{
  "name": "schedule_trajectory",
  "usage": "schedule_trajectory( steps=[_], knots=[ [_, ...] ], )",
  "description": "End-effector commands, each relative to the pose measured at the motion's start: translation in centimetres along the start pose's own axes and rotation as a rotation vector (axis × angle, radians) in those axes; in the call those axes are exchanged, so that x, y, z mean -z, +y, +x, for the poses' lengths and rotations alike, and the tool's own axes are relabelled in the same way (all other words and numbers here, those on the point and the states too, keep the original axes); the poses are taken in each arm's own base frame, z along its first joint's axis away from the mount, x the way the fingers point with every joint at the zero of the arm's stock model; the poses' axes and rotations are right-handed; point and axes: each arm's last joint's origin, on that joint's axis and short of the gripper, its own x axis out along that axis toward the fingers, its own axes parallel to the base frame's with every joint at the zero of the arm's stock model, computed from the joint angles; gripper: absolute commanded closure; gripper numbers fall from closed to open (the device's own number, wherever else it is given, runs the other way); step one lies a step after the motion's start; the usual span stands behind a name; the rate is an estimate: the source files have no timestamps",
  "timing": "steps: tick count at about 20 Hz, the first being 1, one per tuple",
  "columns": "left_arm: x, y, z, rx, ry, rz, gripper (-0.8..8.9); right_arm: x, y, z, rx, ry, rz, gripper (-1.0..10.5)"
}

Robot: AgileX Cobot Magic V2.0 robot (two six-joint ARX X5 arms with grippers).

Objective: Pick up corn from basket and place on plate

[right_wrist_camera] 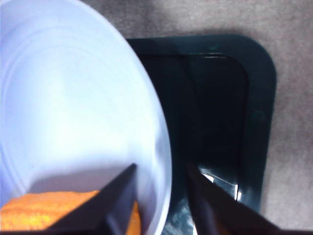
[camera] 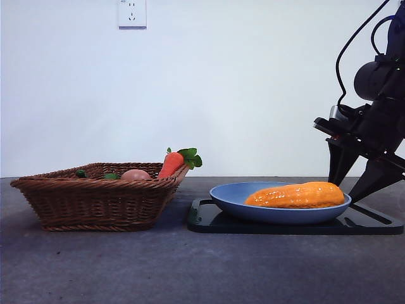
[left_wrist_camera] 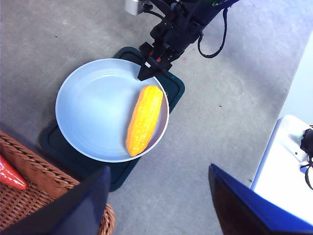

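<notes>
The orange-yellow corn [camera: 296, 195] lies lengthwise in the light-blue plate [camera: 231, 196], near its right rim. From above, the corn [left_wrist_camera: 144, 119] sits free on the plate [left_wrist_camera: 93, 110]. My right gripper [camera: 345, 190] hangs open just past the corn's right end, not touching it. In the right wrist view its jaws straddle the plate's rim [right_wrist_camera: 161, 147], with the corn [right_wrist_camera: 49, 213] beside one jaw. My left gripper [left_wrist_camera: 159, 196] is open and holds nothing, high above the table. The wicker basket [camera: 88, 202] stands to the left of the plate.
The plate rests on a flat black tray [camera: 373, 223]. In the basket are a carrot with green leaves [camera: 172, 163], a pale-orange ball [camera: 135, 175] and small green items. A white box [left_wrist_camera: 286, 166] shows at the edge of the left wrist view.
</notes>
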Motion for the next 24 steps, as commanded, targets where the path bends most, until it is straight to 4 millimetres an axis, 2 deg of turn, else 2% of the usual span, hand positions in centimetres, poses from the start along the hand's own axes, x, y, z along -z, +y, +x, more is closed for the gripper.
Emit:
schedule_trajectory(
  steps=[1, 4, 8, 11, 15, 18, 20, 22, 24],
  knots=[
    [-0.5, -0.4, -0.5, 0.002, -0.027, 0.013, 4.87, -0.5, 0.2, -0.1, -0.004, -0.013, -0.020, 7.5],
    [-0.4, -0.4, -0.5, 0.004, -0.014, 0.008, 4.88, -0.3, 0.3, -2.4, 0.007, -0.048, -0.025, 7.5],
    [-0.3, -0.4, -0.5, 0.004, -0.010, 0.007, 4.89, 1.4, 2.5, -7.9, 0.029, -0.108, -0.097, 7.5],
    [-0.3, -0.4, -0.5, 0.005, -0.008, 0.006, 4.91, 4.2, 5.1, -12.5, 0.020, -0.152, -0.199, 7.5],
    [-0.3, -0.4, -0.5, 0.006, -0.003, 0.004, 5.39, 8.8, 9.0, -17.3, -0.025, -0.229, -0.330, 7.5],
    [-0.2, -0.4, -0.5, 0.006, -0.002, -0.002, 5.90, 11.9, 10.5, -19.4, -0.054, -0.237, -0.396, 7.5],
    [-0.2, -0.4, -0.5, 0.008, 0.007, -0.019, 6.70, 13.5, 10.9, -20.1, -0.062, -0.210, -0.430, 8.1],
    [0.0, -0.5, -0.5, 0.010, 0.019, -0.025, 7.84, 14.4, 11.0, -20.4, -0.063, -0.181, -0.464, 8.7],
    [0.1, -0.5, -0.5, 0.011, 0.028, -0.032, 8.07, 14.8, 11.0, -20.4, -0.059, -0.153, -0.505, 9.5]
  ],
)
